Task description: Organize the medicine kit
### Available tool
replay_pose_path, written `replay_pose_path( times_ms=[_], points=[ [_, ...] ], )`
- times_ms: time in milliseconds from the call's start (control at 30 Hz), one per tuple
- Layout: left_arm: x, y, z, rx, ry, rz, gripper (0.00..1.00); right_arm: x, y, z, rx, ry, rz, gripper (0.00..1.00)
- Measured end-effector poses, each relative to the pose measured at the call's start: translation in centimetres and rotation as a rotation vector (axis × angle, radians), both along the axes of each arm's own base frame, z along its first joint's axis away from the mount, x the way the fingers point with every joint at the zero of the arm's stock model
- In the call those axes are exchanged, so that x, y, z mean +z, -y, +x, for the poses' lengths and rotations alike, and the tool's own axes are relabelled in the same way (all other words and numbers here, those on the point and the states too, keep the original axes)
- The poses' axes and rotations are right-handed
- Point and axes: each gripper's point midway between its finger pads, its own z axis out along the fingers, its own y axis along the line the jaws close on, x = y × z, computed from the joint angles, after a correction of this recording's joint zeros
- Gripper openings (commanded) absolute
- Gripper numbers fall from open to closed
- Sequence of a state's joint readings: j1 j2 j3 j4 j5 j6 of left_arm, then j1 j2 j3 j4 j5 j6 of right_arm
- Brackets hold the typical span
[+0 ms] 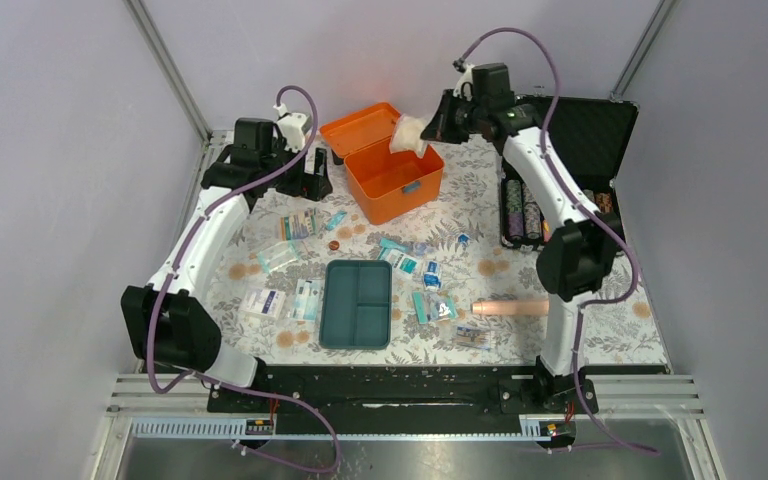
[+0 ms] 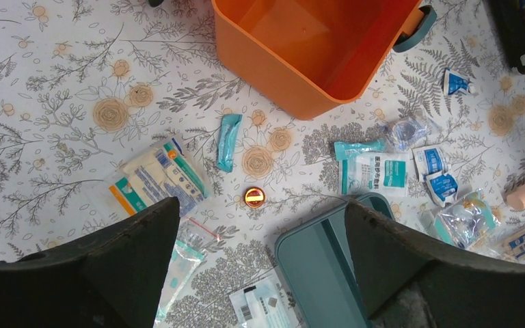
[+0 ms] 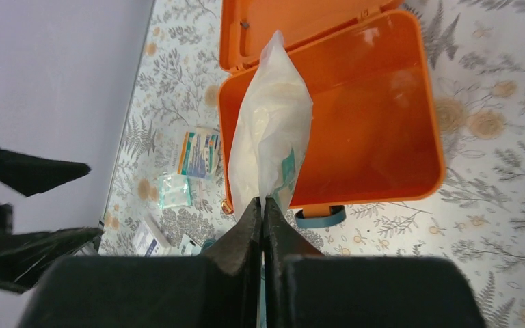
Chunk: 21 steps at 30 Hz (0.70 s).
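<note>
Hovering over scattered packets (image 2: pixel 157 174), left claw (image 2: pixel 260 225) is held spread wide, empty | orange box (image 1: pixel 405 200) is set lid-back at surface (image 1: pixel 620 320) rear centre | white pouch (image 3: pixel 270 130) is pinched above it by closed right claw (image 3: pixel 263 205).

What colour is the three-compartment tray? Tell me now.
The tray is teal, seen best in the top view.

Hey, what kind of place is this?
Probably a robot lab workcell: left arm and right arm bolted to a rail, plain walls in a metal frame, and a floral cloth staged with an orange box and loose packets.
</note>
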<state>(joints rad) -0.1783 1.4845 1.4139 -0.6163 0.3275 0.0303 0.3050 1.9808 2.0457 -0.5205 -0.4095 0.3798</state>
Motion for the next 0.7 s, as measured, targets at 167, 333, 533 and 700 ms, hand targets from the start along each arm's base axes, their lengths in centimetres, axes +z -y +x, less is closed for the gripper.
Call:
replay_pose_path(
  times_ms=[167,333,533,700],
  points=[
    [0.9,-0.3,-0.7,-0.005,0.018,0.016,0.9,-4.3,-1.7,0.9,-0.022,-0.096,-0.015,0.0],
    [2.1,-0.6,-1.4,-0.003,0.045,0.017,0.9,-6.4,-2.2,2.6,-0.04,-0.117,-0.035,0.0],
    [2.3,-0.7,-1.9,0.001,0.047,0.02,0.9,-9.5,-0.8,4.4,-0.166,-0.153,-0.101,0.0],
    [1.8,-0.9,-2.4,0.003,0.018,0.028,0.9,-11.1,0.6,5.4,-0.323,-0.205,-0.117,0.0]
  ],
)
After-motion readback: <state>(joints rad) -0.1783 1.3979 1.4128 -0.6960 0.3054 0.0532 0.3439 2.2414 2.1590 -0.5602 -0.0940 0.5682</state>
